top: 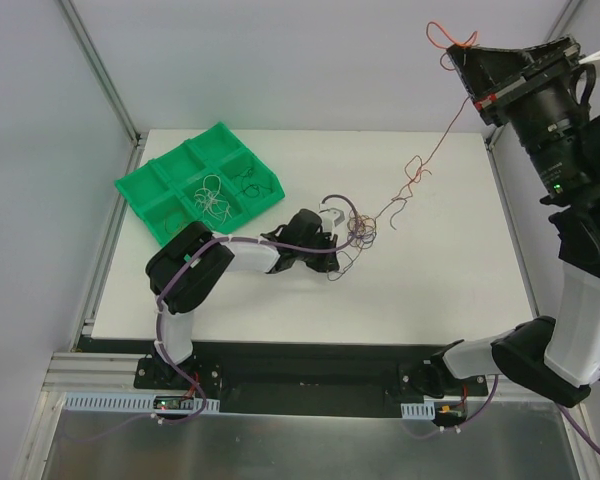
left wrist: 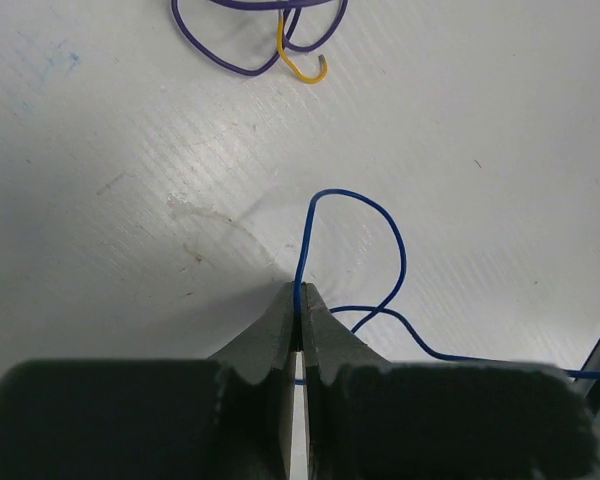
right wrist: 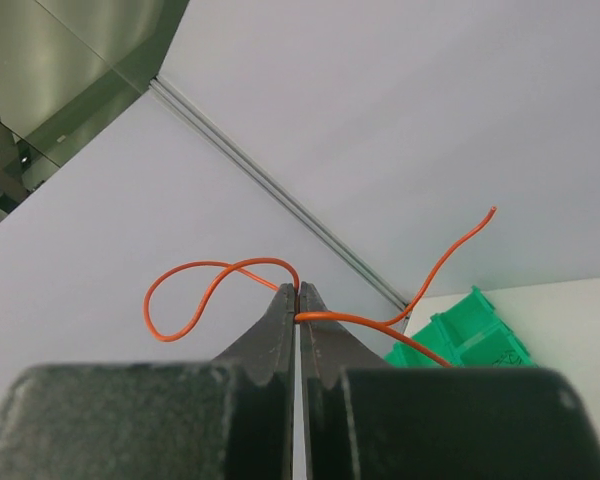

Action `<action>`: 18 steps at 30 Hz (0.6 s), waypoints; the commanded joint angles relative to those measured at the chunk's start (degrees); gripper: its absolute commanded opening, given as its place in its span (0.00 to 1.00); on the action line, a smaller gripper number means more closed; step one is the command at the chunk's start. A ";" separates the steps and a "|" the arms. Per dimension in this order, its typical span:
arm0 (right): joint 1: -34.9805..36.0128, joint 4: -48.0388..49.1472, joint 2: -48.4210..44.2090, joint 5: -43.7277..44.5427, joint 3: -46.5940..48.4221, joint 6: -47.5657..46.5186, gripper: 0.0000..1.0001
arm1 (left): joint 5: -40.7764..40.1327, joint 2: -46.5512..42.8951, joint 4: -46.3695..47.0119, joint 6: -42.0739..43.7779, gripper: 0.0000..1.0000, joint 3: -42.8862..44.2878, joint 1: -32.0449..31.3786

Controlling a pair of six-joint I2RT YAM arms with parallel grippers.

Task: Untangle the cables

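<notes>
A small clump of thin curly cables [top: 358, 230] lies in the middle of the white table. My left gripper [top: 332, 212] is down at the clump and is shut on a thin blue cable [left wrist: 380, 215], which loops over the table in front of the jaws [left wrist: 301, 290]. My right gripper [top: 467, 62] is raised high at the far right and is shut on an orange cable [right wrist: 195, 275]. That orange cable [top: 420, 165] hangs in a long curly line from the raised gripper down to the clump. A purple loop [left wrist: 220, 55] and a yellow end [left wrist: 302, 70] lie further off.
A green tray [top: 140, 190] with several compartments stands at the back left of the table, with thin wires [top: 212, 195] in two of its compartments. It also shows in the right wrist view [right wrist: 465, 335]. Metal frame posts run along the table's sides.
</notes>
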 commanded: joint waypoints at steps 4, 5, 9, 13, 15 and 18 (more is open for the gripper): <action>0.11 7.77 -0.49 3.82 6.36 -4.92 0.00 | -6.19 0.76 -5.90 3.52 0.00 -2.31 2.14; 0.20 8.13 -0.84 4.52 6.45 -5.98 0.01 | -6.72 0.05 -5.72 3.70 0.00 -3.28 2.58; 0.20 7.61 -2.59 9.79 4.79 -13.34 0.00 | -8.48 -3.90 -5.37 4.23 0.00 -7.67 3.90; 0.20 4.10 -5.14 19.71 -1.53 -22.32 0.00 | -8.83 -12.67 -6.86 4.40 0.00 -10.84 4.34; 0.20 4.00 -7.69 23.93 -9.07 -26.10 0.00 | -8.66 -18.73 -8.70 4.49 0.00 -11.46 4.34; -0.68 3.65 -11.99 28.51 -22.07 -27.96 0.00 | -8.92 -29.18 -12.82 5.72 0.00 -11.46 4.34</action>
